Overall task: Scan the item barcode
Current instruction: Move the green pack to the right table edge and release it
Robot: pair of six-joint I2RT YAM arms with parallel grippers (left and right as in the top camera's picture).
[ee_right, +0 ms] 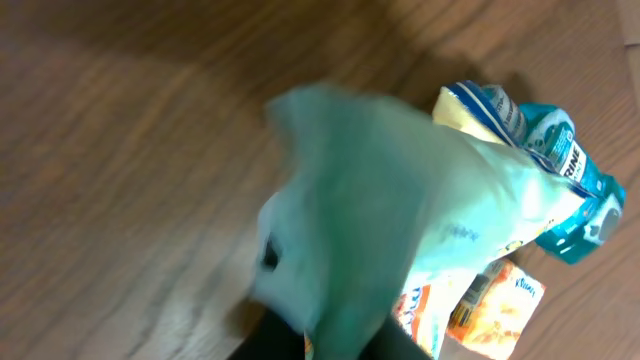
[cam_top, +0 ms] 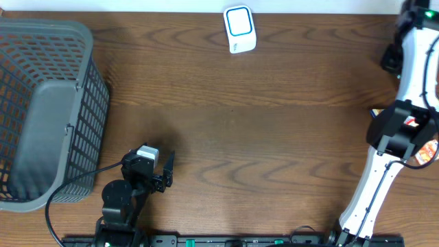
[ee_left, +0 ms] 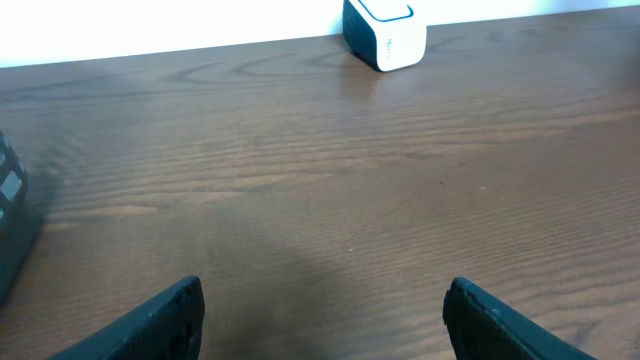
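Step in hand, as we judged it: putting 1 item down by the heap at the right edge. The table [cam_top: 260, 137] carried the grey basket [cam_top: 89, 89] at left and the white scanner [cam_top: 240, 29] far centre, well apart from that heap. The next move calls for letting go of the pale green packet [ee_right: 400, 210] at the right edge. The left gripper [ee_left: 322, 320] stood wide apart, holding nothing. The packet lay blurred against the right gripper [ee_right: 330, 342]; its jaws were nearly closed on it.
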